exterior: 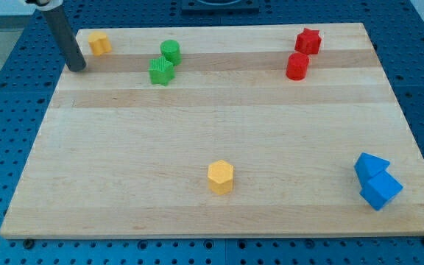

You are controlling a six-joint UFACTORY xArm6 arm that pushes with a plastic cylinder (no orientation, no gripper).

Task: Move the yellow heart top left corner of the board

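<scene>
The yellow heart [99, 43] lies near the board's top left corner. My tip [77, 68] rests on the board just below and to the left of the heart, a short gap apart from it. A yellow hexagon [220, 177] sits at the bottom middle of the board.
A green cylinder [170, 51] and a green star [161, 71] lie right of the heart. A red star [308, 40] and a red cylinder [297, 66] are at the top right. Two blue blocks [372, 166] [380, 191] touch at the bottom right. The wooden board [197, 125] lies on a blue perforated table.
</scene>
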